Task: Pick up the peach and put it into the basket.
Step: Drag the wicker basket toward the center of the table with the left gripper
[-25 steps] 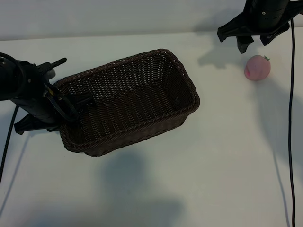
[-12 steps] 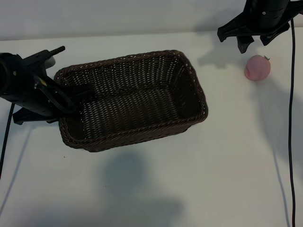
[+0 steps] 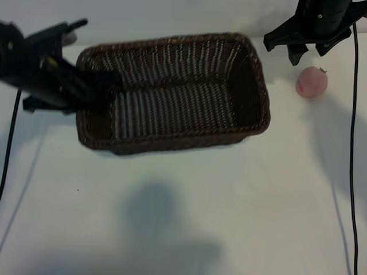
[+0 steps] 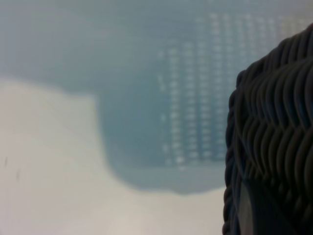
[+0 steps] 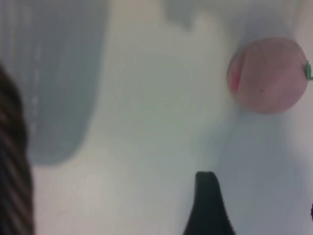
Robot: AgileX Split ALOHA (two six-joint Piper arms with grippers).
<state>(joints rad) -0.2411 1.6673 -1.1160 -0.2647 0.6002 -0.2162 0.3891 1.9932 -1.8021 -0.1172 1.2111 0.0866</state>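
Observation:
The dark brown wicker basket point(image 3: 172, 140) hangs above the table, and its shadow falls well below it. My left gripper point(image 3: 104, 86) is shut on the basket's left end wall, one finger inside and one outside. In the left wrist view the woven wall point(image 4: 274, 137) fills one side. The pink peach point(image 3: 311, 82) lies on the white table at the far right, apart from the basket. My right gripper point(image 3: 309, 53) hovers just behind the peach, open, with nothing in it. In the right wrist view the peach point(image 5: 268, 76) lies ahead of one dark fingertip point(image 5: 208, 205).
A black cable point(image 3: 351, 149) hangs down the right side and another point(image 3: 10, 154) trails from the left arm. The white table point(image 3: 258, 200) spreads out in front of the basket. The basket's right end stands close to the right arm.
My left arm has lifted the basket, swung it square to the table and carried it back and to the right, nearer the peach. The right arm and the peach have stayed put.

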